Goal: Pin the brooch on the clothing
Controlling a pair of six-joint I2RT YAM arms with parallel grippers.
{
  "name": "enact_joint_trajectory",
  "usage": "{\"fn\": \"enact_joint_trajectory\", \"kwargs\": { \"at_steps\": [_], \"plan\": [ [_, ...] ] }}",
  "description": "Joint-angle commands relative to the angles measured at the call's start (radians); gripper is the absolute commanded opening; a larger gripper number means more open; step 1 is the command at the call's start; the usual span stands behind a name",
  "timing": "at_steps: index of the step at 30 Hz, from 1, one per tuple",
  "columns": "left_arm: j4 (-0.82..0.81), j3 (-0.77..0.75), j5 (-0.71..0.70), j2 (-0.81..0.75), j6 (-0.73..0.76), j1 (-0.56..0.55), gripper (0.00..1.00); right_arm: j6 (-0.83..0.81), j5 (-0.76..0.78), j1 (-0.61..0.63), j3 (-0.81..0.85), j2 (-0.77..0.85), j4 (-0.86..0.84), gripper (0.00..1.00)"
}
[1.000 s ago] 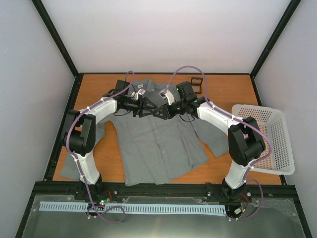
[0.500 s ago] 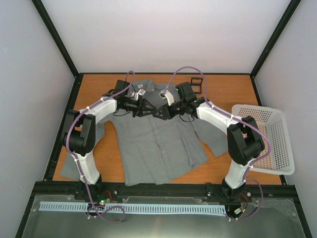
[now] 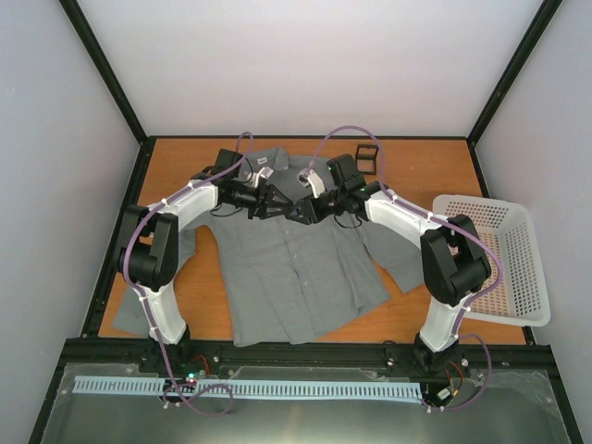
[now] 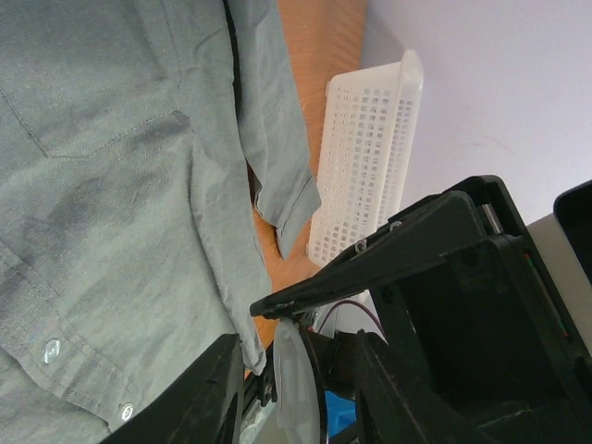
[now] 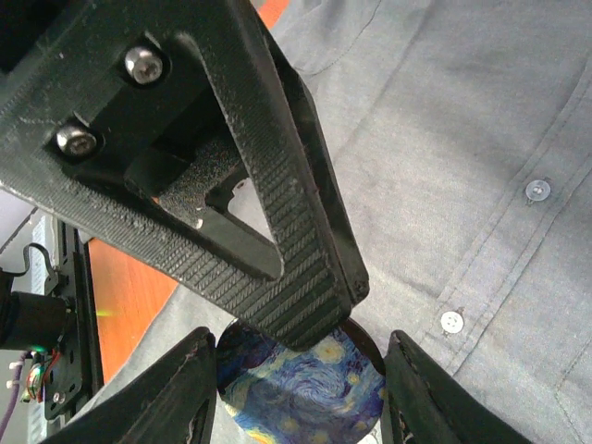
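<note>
L arm first: left gripper point(image 3: 274, 203) reaches in over the shirt point(image 3: 287, 268), just below the collar. Its jaws are apart and straddle the brooch point(image 4: 291, 388) face-to-back. The left wrist view has the disc edge-on, white back showing, w/ a gap on each side, so no pinch that I can see.

Centre: the brooch hangs above the chest, between both sets of fingers, off the cloth. The two grippers meet tip to tip there, so neither is nearer.

R side: right gripper point(image 3: 298, 211) is clamped across the brooch's rim. The right wrist view has the painted swirl face filling the space betw. its fingers, w/ one L finger crossing in front of its top edge.

Judgement: the next move turns on the back facing the cloth. The pin itself isn't visible in either view, so can't tell if it's open.

Only the left wrist view shows the chest pocket point(image 4: 102, 120). Only the right wrist view shows the face design. The top view hides the brooch altogether.

Far R: white basket point(image 3: 486, 200), well apart.
</note>
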State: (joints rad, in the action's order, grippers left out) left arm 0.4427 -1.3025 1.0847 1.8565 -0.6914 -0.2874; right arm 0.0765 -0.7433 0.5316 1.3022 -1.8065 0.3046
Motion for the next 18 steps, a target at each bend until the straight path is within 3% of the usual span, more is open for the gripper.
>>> {"fn": "enact_joint_trajectory", "kwargs": {
  "at_steps": [1, 10, 16, 18],
  "plan": [
    [0.018, -0.028, 0.050, -0.024, 0.037, -0.007, 0.34, 0.026, 0.000, -0.001, 0.022, -0.011, -0.043, 0.44],
    [0.050, -0.039, 0.076, -0.013, 0.075, -0.019, 0.22, 0.029, 0.009, -0.001, 0.047, -0.035, -0.042, 0.44],
    [0.084, -0.049, 0.052, -0.024, 0.088, -0.019, 0.02, 0.031, 0.021, 0.004, 0.052, -0.031, -0.034, 0.44],
    [0.101, -0.053, 0.031, -0.032, 0.083, -0.019, 0.01, 0.028, 0.041, 0.009, 0.056, -0.014, -0.006, 0.47]
  ]
}}
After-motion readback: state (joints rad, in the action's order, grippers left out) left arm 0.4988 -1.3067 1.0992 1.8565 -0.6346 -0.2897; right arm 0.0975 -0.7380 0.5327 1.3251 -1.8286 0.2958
